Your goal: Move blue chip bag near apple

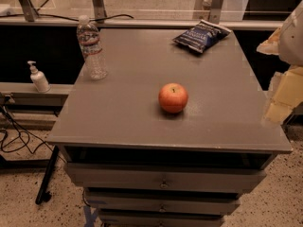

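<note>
Standing left of apple [173, 97] and blue chip bag [201, 35], a bottle [92, 51]; gripper [284, 96] at table's [118, 108] right edge, grip unclear

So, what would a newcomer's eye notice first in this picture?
Probably the red-orange apple, alone near the middle of the gray table. Then the blue chip bag at the far right corner, apart from the apple, and the water bottle upright at the far left. The pale gripper hangs at the view's right edge, beside the table.

My end effector [283, 96] hangs beside the right edge of the worktop [118, 112]. Bare surface lies between apple [173, 98] and blue chip bag [201, 35]; the water bottle [92, 48] stands far left, probably out of the way.
</note>
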`<action>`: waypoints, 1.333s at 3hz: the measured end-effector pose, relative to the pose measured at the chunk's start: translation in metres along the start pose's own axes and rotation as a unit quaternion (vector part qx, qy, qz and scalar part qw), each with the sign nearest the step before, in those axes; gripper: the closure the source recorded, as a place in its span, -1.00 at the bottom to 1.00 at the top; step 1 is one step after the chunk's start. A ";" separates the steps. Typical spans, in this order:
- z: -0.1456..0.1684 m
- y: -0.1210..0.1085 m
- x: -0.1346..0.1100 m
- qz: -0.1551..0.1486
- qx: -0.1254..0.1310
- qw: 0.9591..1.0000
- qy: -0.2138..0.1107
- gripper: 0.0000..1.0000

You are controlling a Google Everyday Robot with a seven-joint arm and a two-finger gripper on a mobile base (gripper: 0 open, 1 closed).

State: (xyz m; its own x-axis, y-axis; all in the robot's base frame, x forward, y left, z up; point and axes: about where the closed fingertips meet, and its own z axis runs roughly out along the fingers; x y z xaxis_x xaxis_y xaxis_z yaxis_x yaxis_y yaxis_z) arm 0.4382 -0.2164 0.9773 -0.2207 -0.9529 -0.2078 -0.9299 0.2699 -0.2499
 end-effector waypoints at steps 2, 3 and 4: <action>0.012 -0.017 -0.013 -0.009 0.020 0.999 -0.024 -1.00; 0.027 -0.049 -0.022 -0.013 0.048 0.998 -0.042 -1.00; 0.038 -0.079 -0.029 -0.014 0.069 0.996 -0.054 -1.00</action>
State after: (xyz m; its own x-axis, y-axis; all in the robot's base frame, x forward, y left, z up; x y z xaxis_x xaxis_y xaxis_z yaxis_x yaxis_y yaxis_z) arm 0.5298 -0.2047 0.9671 -0.1556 -0.9416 -0.2985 -0.8844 0.2674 -0.3826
